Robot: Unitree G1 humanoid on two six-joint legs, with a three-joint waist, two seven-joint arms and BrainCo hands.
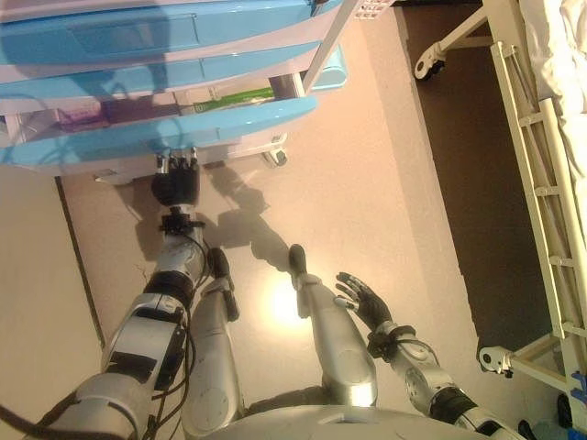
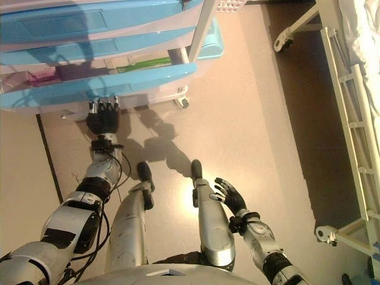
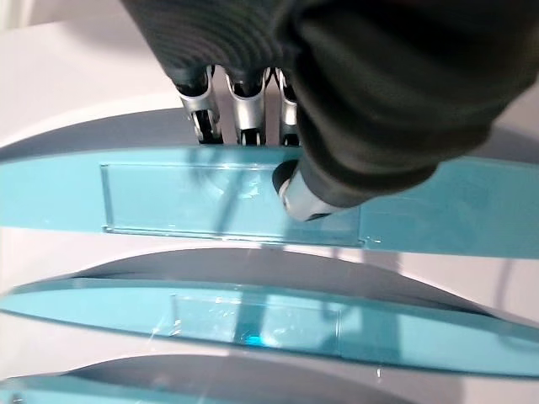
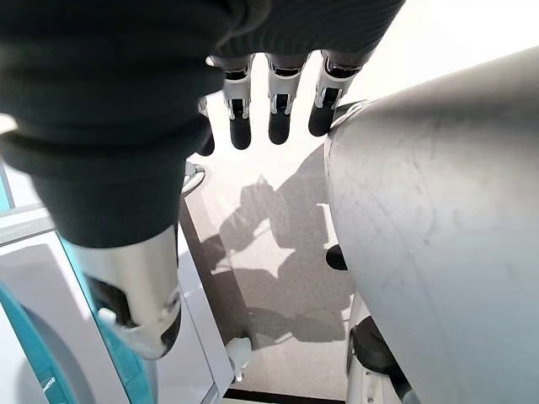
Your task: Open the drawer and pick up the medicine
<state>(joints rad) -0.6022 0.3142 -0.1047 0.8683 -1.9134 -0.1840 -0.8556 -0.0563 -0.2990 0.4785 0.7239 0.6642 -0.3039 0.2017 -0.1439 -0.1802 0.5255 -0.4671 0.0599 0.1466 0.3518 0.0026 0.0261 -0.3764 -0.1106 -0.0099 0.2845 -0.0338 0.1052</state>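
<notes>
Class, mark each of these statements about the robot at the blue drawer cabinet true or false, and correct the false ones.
1. The left robot hand is at the pulled-out light blue plastic drawer. True.
2. The right robot hand holds the medicine. False: it hangs open and empty by the leg.
3. A green item shows inside the open drawer. True.
4. The white metal-framed bed stands on the robot's left. False: it is on the right.
</notes>
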